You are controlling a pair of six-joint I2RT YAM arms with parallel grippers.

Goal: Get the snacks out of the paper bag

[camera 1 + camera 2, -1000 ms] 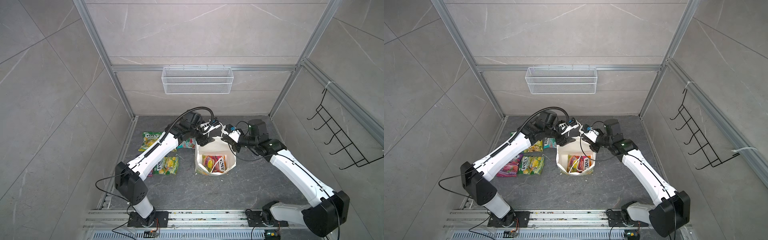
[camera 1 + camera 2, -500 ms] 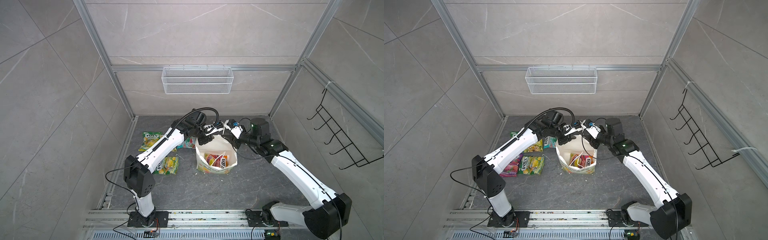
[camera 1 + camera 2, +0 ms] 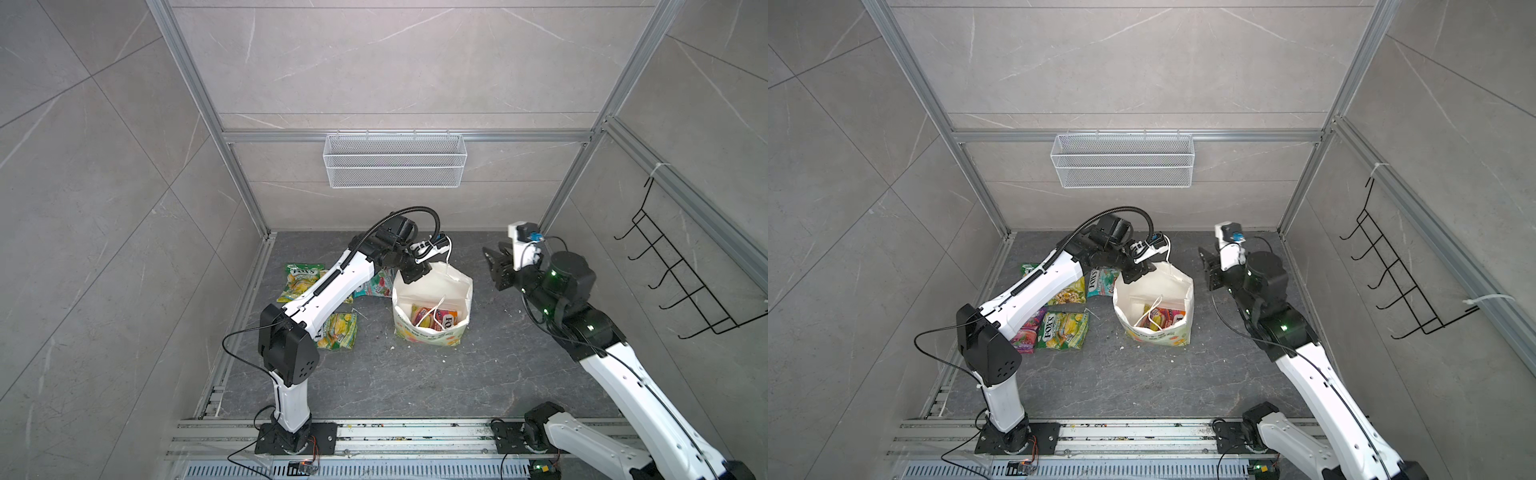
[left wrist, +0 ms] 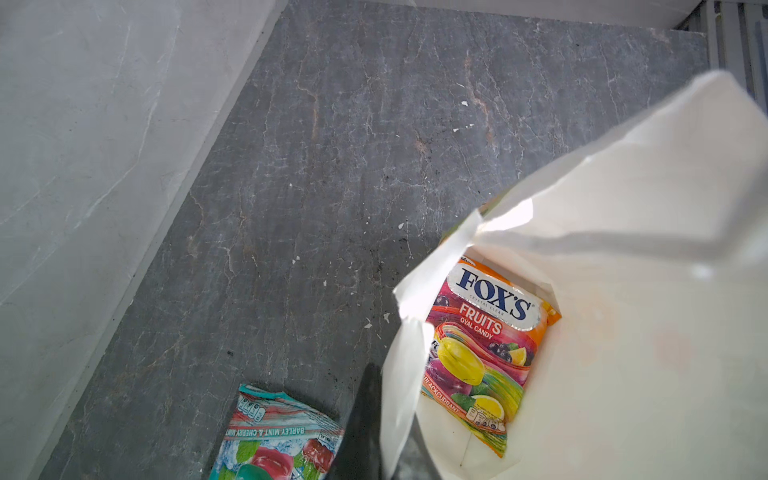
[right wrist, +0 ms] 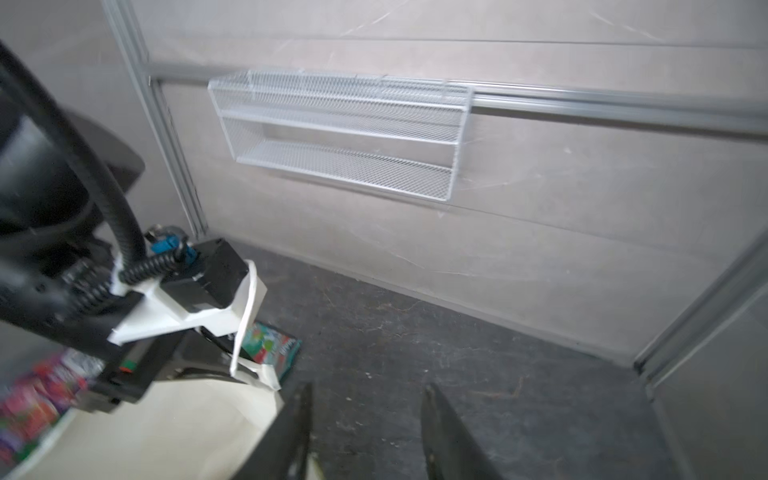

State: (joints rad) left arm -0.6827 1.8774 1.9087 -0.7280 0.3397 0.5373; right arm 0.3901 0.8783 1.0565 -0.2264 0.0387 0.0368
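The dark stone surface [image 3: 415,382] carried everything. A white mesh basket [image 3: 395,166] hung on the back wall above it, and a black hook rack [image 3: 681,282] hung on the right wall. The left arm stretched over the packets near the surface's left edge and hid parts of them.

The paper bag [image 3: 428,336] stood upright near the middle, toward the far edge, with its mouth open. The left gripper [image 3: 415,272] was clenched on the far-left corner of the bag's rim. One cord handle [image 3: 448,254] was looped over that wrist's camera mount. The right gripper [image 3: 494,259] hovered clear of the bag's right side, its jaws released and nothing between them.

A red-orange FOX'S packet [image 4: 486,340] lay inside the bag, with the second cord handle [image 3: 435,312] draped across it. Five packets lay outside:
- a teal packet [image 3: 1100,282] just beside the bag
- a far green-yellow packet [image 3: 301,280]
- a yellow packet between those two
- a near green-yellow packet [image 3: 338,330]
- a purple-pink packet [image 3: 1026,336] nearest the left edge
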